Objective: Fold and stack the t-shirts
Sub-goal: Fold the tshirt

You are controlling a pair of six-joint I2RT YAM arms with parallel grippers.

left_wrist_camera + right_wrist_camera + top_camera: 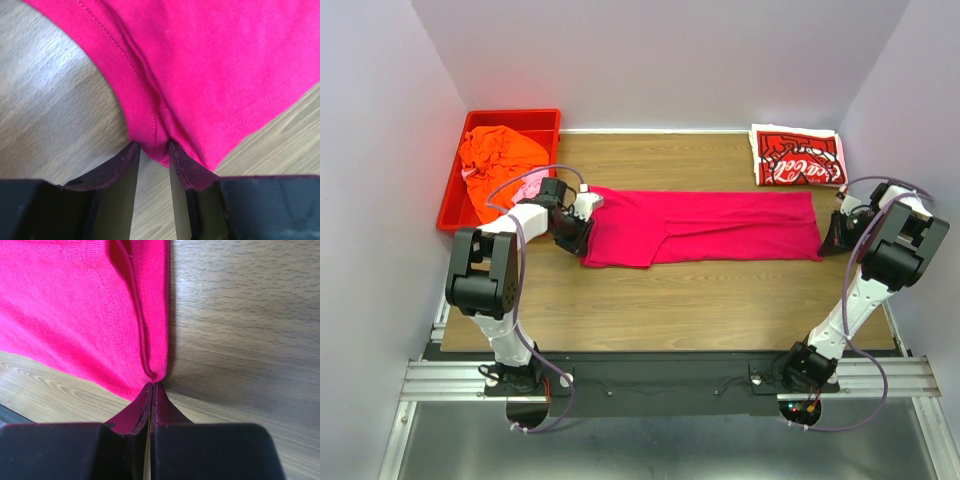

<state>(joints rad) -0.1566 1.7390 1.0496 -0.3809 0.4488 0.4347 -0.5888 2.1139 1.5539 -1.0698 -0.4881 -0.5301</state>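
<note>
The magenta-pink t-shirt (720,225) lies folded into a long band across the wooden table (670,300). At its left end, my left gripper (582,215) has a bunched fold of the hem (150,125) wedged between its part-spread fingertips (152,145). At the right end, my right gripper (830,232) is shut, pinching the shirt's corner edge (155,365) at the tips (151,385). A folded red-and-white Coca-Cola t-shirt (798,157) rests at the back right corner.
A red plastic bin (525,118) at the back left holds a crumpled orange shirt (495,155), with a light pink one (530,187) spilling over its near side. White walls close in the table on three sides.
</note>
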